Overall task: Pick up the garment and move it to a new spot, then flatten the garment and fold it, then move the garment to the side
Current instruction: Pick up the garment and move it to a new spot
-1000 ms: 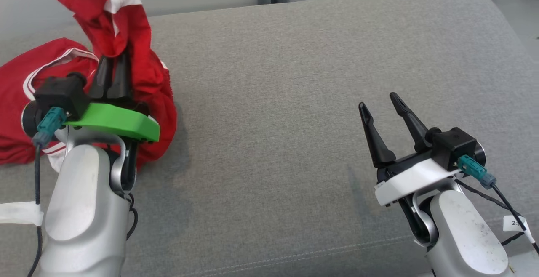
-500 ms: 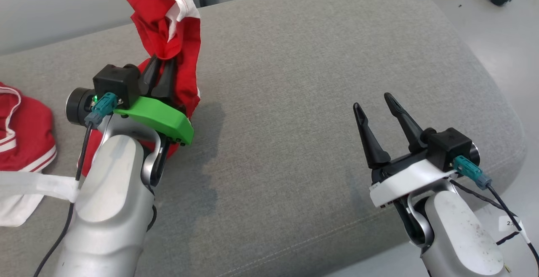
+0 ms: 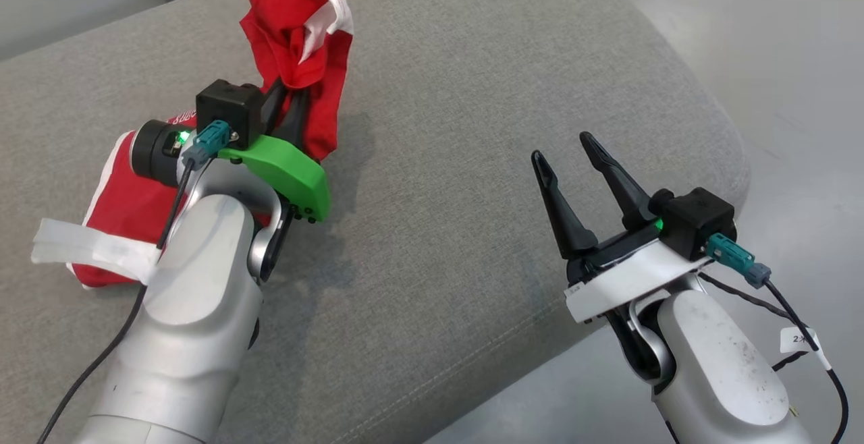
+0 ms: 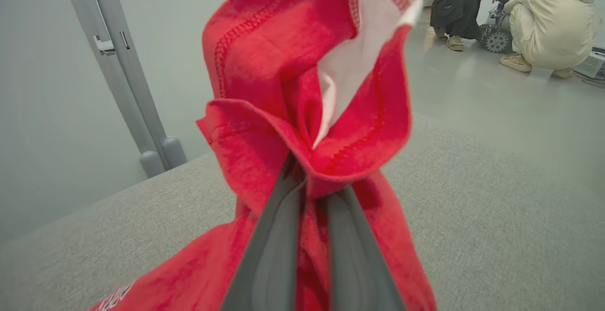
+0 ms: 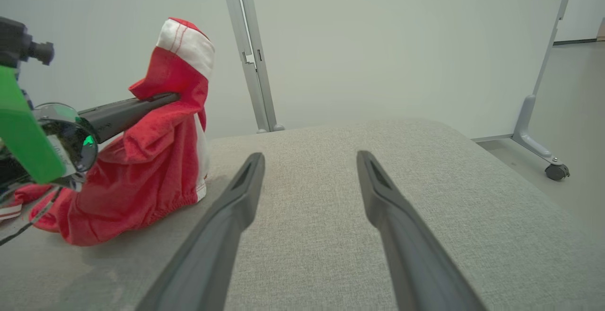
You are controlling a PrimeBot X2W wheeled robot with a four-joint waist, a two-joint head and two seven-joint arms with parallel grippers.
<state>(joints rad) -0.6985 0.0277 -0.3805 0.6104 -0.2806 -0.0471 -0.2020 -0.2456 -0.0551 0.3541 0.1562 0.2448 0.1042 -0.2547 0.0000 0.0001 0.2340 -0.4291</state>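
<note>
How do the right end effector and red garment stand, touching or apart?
Apart. Right wrist view: bare cushion separates the right end effector from the red garment.

White tag [image 3: 798, 340] on a black cable [image 3: 776, 293], reading "2" then an unclear mark, white lettering [image 3: 181, 119] on the red garment [image 3: 297, 32], unreadable
</note>
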